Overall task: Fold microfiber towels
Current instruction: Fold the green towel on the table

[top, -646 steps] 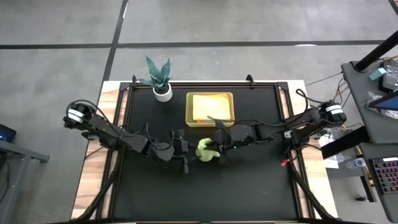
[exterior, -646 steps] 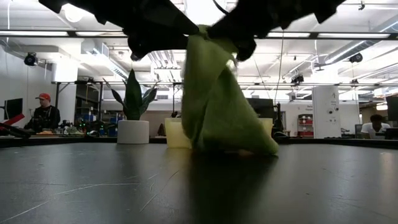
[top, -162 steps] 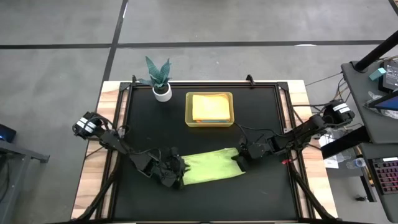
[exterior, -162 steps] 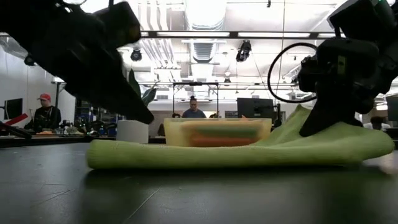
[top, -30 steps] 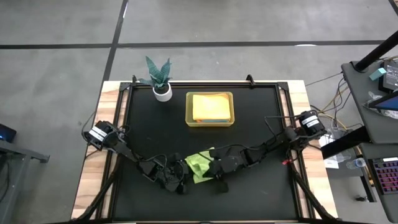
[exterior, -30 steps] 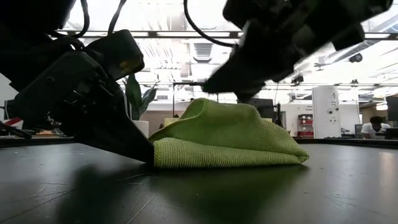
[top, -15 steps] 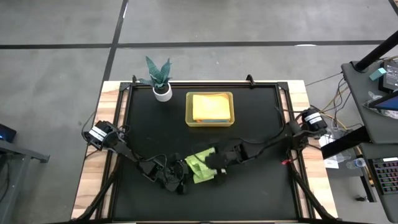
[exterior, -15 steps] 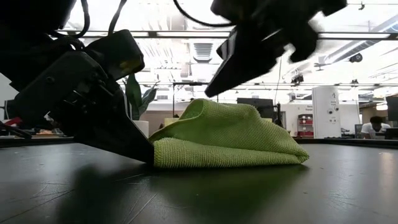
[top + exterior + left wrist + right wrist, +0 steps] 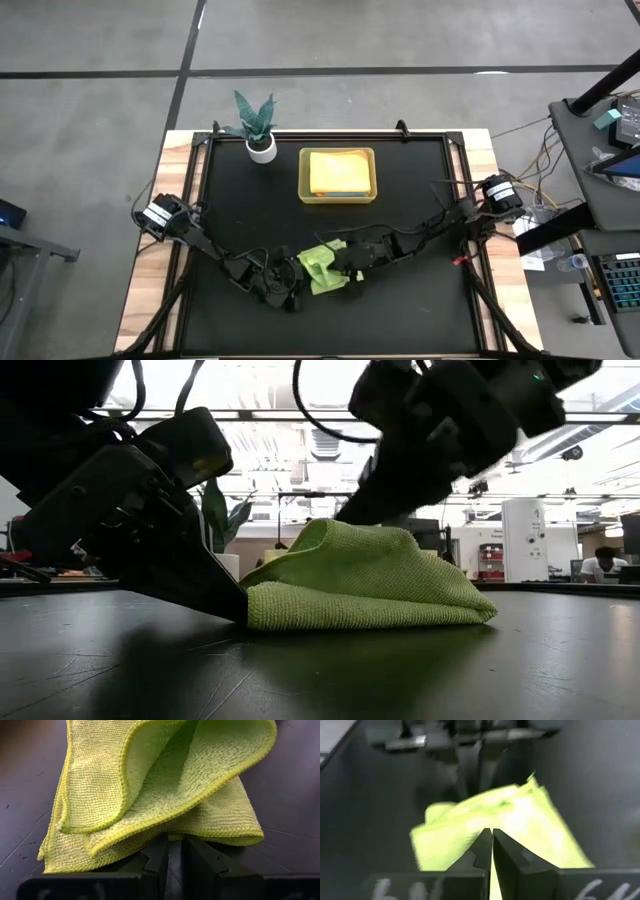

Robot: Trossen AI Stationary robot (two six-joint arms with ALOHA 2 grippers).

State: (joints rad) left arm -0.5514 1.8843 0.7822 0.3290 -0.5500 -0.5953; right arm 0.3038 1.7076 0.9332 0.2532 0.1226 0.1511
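The lime green towel (image 9: 322, 268) lies folded in a loose, humped bundle on the black table (image 9: 420, 190), toward its near edge, between the two pincers. The left gripper (image 9: 172, 851) sits low at the towel's left end, its fingers (image 9: 156, 855) drawn narrow and pinching the bottom layers of the cloth, whose folded edges fan out just ahead of it. The right gripper (image 9: 492, 836) is at the towel's opposite side, raised just over the cloth, its fingers pressed together with nothing between them. Well beyond both pincers, toward the far edge, stand the yellow bin (image 9: 338, 174) and a small potted plant (image 9: 257, 124).
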